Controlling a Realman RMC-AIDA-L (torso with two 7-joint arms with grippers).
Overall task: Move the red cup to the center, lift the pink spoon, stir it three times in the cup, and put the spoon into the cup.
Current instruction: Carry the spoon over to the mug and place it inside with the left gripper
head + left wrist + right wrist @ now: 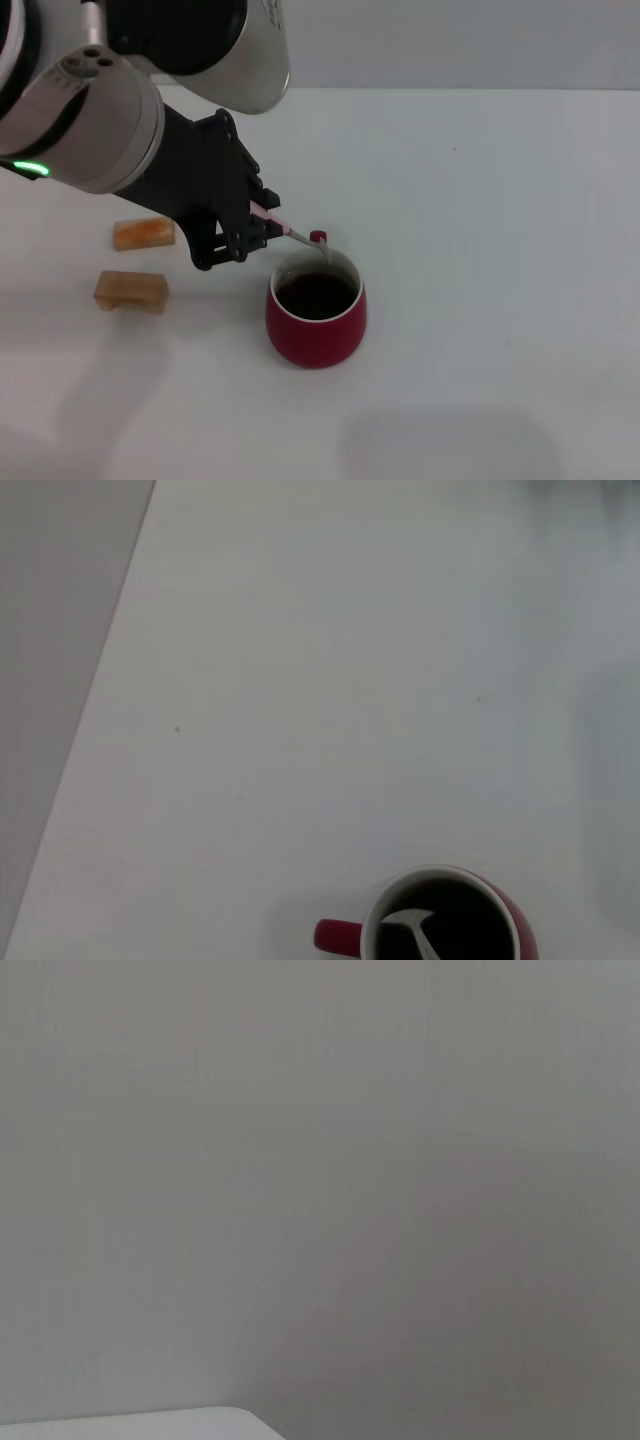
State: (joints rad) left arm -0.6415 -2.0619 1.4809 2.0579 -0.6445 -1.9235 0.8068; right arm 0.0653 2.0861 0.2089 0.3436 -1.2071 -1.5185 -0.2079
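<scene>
My left gripper (pixel 268 218) hangs well above the white table (pixel 480 250), close beside the red cup (pixel 316 308) on its left and far side. Its black fingers (pixel 240 225) are clamped on the pink handle of the pink spoon (pixel 300 238), which slants down from my grip towards the cup. The grey neck of the spoon crosses the white rim and the bowl end dips inside the cup's dark interior near its far wall. In my left wrist view the cup (pixel 450 920) sits at the edge of the picture, and the grey spoon bowl (pixel 410 925) shows inside it, lying against the inner wall on the side where the small red handle sticks out. In the head view that handle shows as a small red knob at the far rim, just beside the spoon's neck.

The cup stands upright, roughly mid-table in front of me. Off to its left, well apart from it, lie two tan wooden blocks: the nearer block (pixel 131 290) and the farther block (pixel 144 233), which is more orange and sits partly tucked beside my left arm. Neither block touches the cup or the spoon.

My right gripper shows in none of the views; my right wrist camera sees only a plain grey wall and a sliver of the table's edge
</scene>
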